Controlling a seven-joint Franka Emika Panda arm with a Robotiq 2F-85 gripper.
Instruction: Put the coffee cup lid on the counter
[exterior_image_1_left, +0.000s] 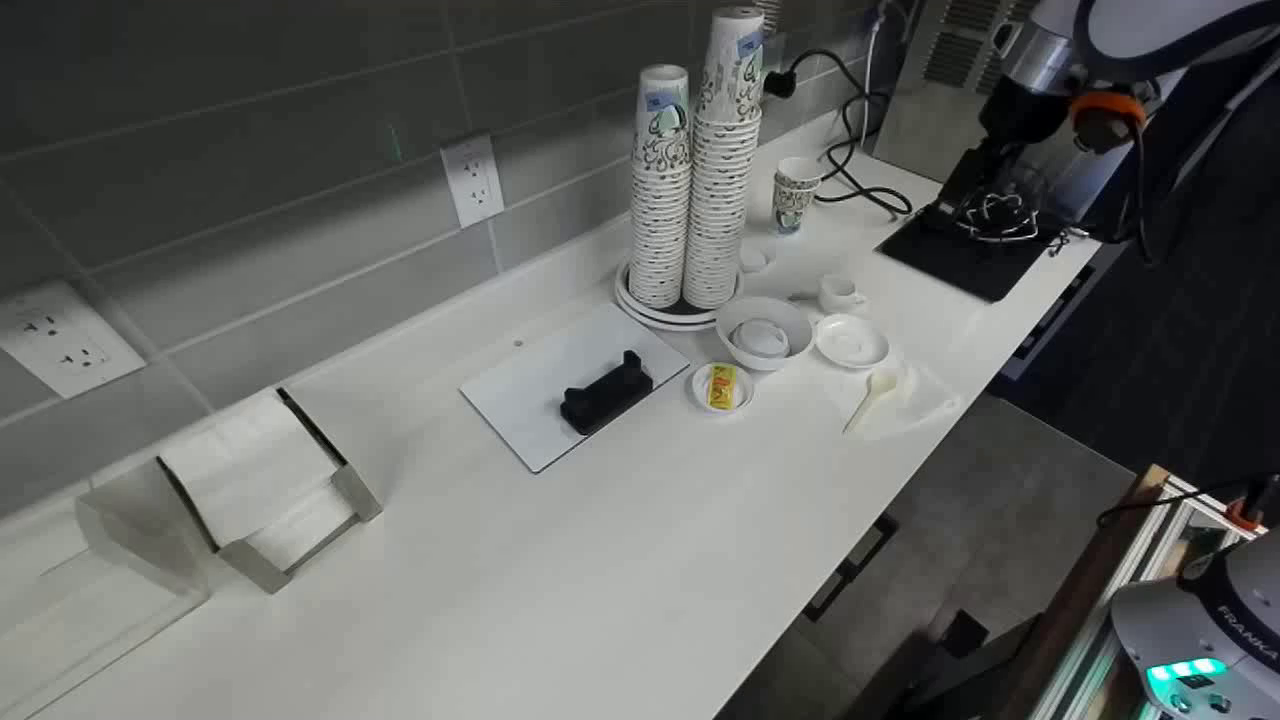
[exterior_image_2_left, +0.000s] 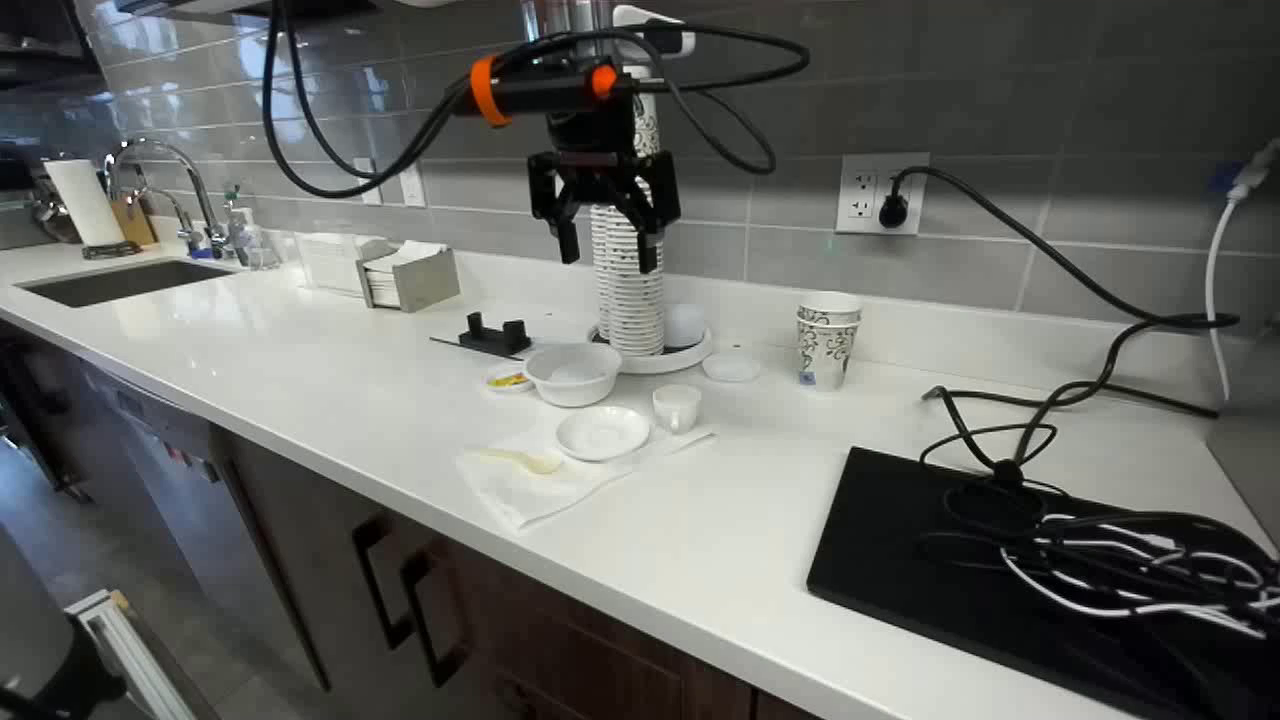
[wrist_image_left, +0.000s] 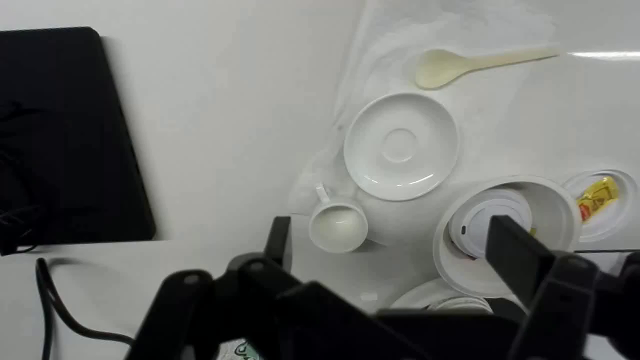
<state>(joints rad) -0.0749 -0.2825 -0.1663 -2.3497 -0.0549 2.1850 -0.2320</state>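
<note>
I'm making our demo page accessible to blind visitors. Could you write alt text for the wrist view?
A white coffee cup lid lies in a white bowl, partly hidden by the open black gripper over the counter. A small handled cup and a saucer are to the bowl's left, a cream-colored spoon near the top, a yellow packet at far right.

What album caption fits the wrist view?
Open jaws above the counter: a coffee cup lid in a bowl, saucer and spoon nearby.
</note>
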